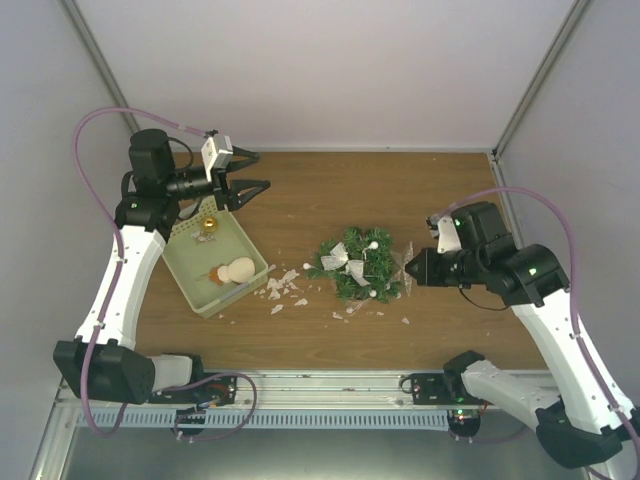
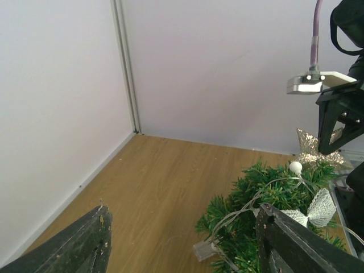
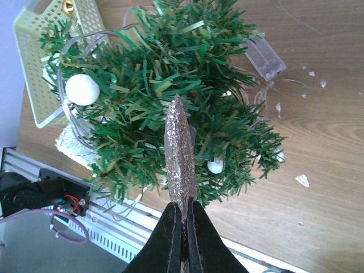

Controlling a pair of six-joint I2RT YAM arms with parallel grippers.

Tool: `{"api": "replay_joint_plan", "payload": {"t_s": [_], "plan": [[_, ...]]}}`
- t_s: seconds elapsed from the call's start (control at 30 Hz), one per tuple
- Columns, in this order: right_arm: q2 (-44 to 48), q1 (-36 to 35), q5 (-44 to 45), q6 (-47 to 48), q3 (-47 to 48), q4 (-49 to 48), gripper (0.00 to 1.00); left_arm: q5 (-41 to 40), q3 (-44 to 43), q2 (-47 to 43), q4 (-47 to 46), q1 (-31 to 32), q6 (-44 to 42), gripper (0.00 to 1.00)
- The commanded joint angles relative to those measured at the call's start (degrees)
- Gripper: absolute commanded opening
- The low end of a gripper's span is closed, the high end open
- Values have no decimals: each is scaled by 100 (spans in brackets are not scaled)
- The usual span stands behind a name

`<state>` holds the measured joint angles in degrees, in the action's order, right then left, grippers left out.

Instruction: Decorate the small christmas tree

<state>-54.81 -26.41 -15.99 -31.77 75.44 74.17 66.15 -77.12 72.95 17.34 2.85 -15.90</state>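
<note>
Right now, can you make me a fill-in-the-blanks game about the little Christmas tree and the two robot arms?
1. The right gripper, beside the small christmas tree, is shut on a glittery ornament shaped like a ____.
2. The left gripper holds nothing, and its fingers are ____.
3. In the pale green tray lies a shiny ball coloured ____.

Missing words: star; open; gold.
</note>
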Motion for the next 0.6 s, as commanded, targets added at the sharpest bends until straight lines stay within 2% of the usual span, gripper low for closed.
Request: {"api": "replay_joint_plan", "payload": {"t_s": [0.0,0.57], "plan": [[-21,-33,-266,91,66,-209,1,77,22,-37,-150,-39,12,70],[-197,-32,-147,304,-254,-489,0,132,-9,35,-163,-44,90,70]]}}
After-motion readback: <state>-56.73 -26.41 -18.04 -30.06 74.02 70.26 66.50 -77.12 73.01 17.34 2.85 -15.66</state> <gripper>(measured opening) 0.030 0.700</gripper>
